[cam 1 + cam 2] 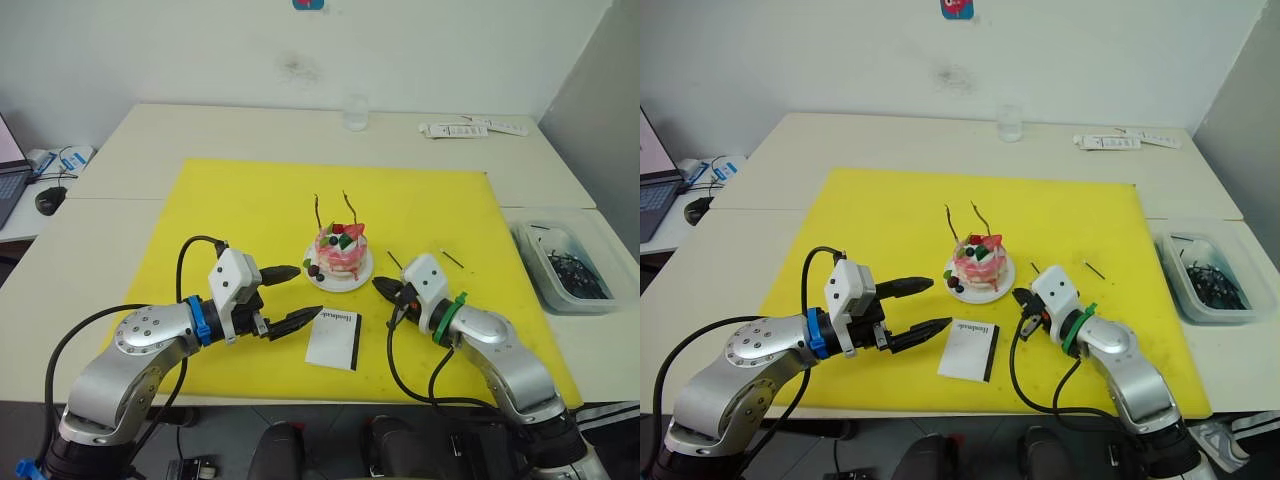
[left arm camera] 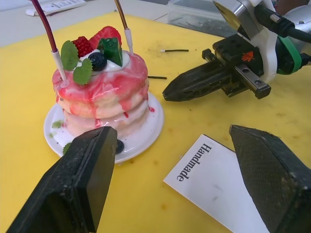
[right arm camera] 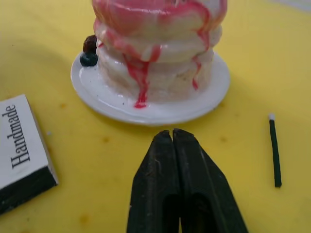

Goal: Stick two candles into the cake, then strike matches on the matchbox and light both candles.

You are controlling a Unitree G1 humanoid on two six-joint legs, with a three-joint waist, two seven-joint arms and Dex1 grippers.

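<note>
On the counter's yellow mat [image 1: 240,200], both candles [image 1: 317,212] stand planted in the cake [image 1: 338,257], so the empty right pincer [image 1: 382,288], fingers together, points past two matches [image 1: 394,260] while the left pincer [image 1: 296,296] gapes beside the matchbox [image 1: 333,338].

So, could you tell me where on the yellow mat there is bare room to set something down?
The yellow mat is bare along its far edge behind the cake, and across its left part beyond the left tool. It is crowded near the front: the matchbox, the right tool and two matches lie close around the cake.
</note>
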